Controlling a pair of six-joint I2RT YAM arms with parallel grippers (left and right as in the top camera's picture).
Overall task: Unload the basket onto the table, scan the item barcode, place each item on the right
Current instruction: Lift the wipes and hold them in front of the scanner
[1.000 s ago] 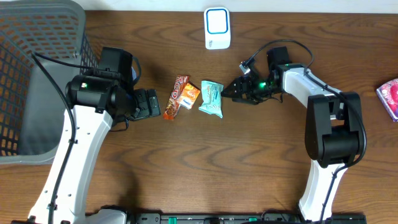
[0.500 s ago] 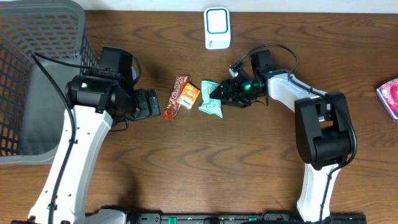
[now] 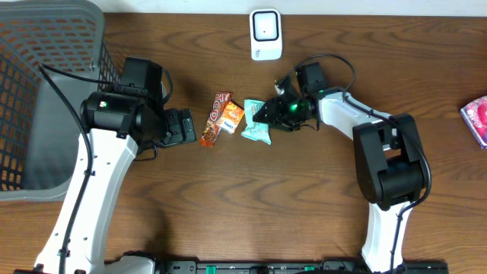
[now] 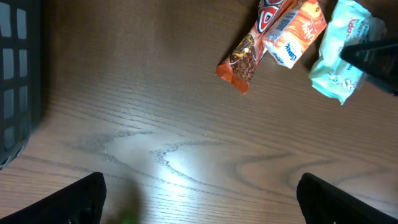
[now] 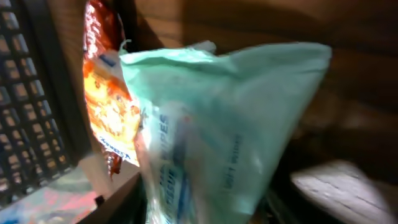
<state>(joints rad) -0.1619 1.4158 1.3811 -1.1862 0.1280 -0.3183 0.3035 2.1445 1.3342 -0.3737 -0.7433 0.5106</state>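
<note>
A teal wipes packet (image 3: 257, 124) lies at the table's middle, beside an orange snack pack (image 3: 230, 116) and a red-brown bar (image 3: 214, 122). My right gripper (image 3: 268, 113) reaches in from the right. In the right wrist view the teal packet (image 5: 217, 124) fills the gap between the jaws, which are still closing on it. My left gripper (image 3: 183, 125) hovers left of the bar, open and empty, its fingertips (image 4: 81, 199) wide apart over bare wood. The white barcode scanner (image 3: 265, 33) stands at the back centre.
A grey mesh basket (image 3: 30, 91) fills the far left. A pink packet (image 3: 475, 119) lies at the right edge. In the left wrist view the bar (image 4: 249, 53), the orange pack (image 4: 292, 34) and the teal packet (image 4: 344, 56) sit ahead.
My right gripper has slid left onto the teal packet and its jaws have narrowed around it. The left arm has stayed still.
</note>
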